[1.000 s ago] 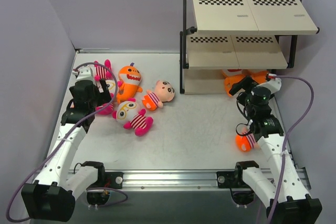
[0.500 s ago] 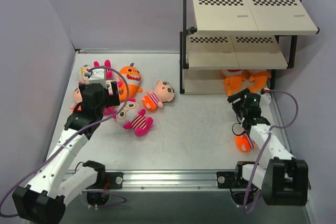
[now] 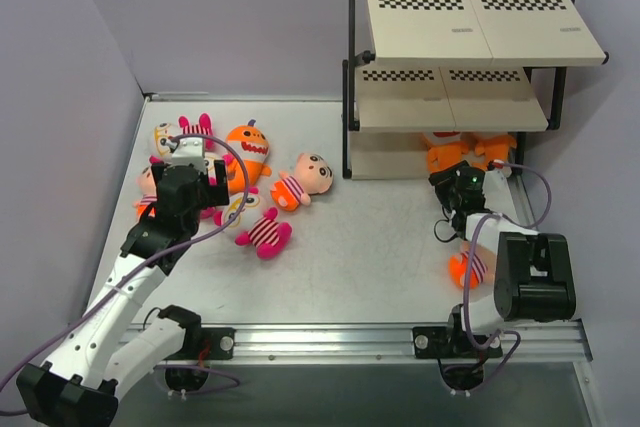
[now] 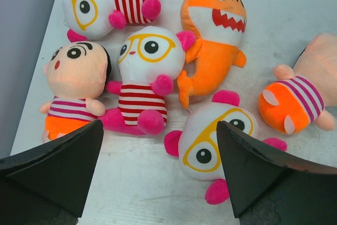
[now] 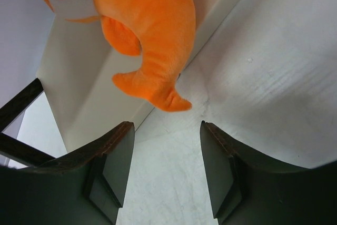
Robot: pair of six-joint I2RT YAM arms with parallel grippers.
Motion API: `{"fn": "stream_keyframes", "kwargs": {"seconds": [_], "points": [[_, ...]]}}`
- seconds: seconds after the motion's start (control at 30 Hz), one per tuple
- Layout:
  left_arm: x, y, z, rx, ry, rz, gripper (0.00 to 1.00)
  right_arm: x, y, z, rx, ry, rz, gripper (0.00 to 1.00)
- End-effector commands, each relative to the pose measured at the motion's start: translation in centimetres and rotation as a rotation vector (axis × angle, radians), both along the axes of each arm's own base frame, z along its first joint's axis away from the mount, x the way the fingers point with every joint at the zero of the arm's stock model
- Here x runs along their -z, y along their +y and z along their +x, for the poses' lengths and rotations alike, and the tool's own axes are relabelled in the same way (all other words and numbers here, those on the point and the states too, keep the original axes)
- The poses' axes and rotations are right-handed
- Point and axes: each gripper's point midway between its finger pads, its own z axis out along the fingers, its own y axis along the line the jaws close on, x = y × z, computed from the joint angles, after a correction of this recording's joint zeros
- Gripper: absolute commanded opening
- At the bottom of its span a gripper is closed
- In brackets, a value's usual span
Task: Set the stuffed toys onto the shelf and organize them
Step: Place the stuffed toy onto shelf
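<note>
Several stuffed toys lie at the table's left. In the left wrist view I see three pink glasses toys [image 4: 145, 72], [image 4: 105, 3], [image 4: 221, 140], an orange shark [image 4: 216, 35] and two peach-headed striped dolls [image 4: 73, 88], [image 4: 303, 98]. My left gripper [image 4: 160, 172] [image 3: 205, 185] hangs open above this pile, holding nothing. The shelf [image 3: 450, 107] stands at the far right, with two orange sharks [image 3: 445, 155], [image 3: 495, 150] on its bottom board. My right gripper [image 3: 448, 177] [image 5: 167, 146] is just in front of it, open and holding nothing, a shark's tail [image 5: 150, 35] ahead of its fingers.
Another striped doll [image 3: 465, 267] lies on the table beside the right arm. The shelf's black post [image 5: 16, 109] stands left of the right fingers. A purple wall [image 3: 60, 147] closes in the left side of the table.
My right arm has lowered its gripper toward the table just in front of the shelf, its jaws narrowing. My left gripper has shifted right, over the toy pile, still wide open.
</note>
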Motion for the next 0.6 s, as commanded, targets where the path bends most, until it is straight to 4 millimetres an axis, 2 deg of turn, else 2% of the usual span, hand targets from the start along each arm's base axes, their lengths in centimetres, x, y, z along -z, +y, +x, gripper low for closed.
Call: {"fn": "stream_keyframes", "kwargs": {"seconds": [0.0,0.27,0.57], "points": [[-1.5,0.0,0.3,-0.004,-0.06,0.0,0.97,-2.8,-1.3,2.8,0.039,-0.11,-0.028,0.52],[-1.4,0.0,0.3,-0.006,-0.058,0.007,0.97,-1.7,-1.4,3.7,0.016,-0.097,-0.031,0.5],[-1.4,0.1,0.3,-0.009,-0.056,0.009,0.97,-1.7,-0.5,4.9,-0.031,-0.113,-0.006,0.47]]}}
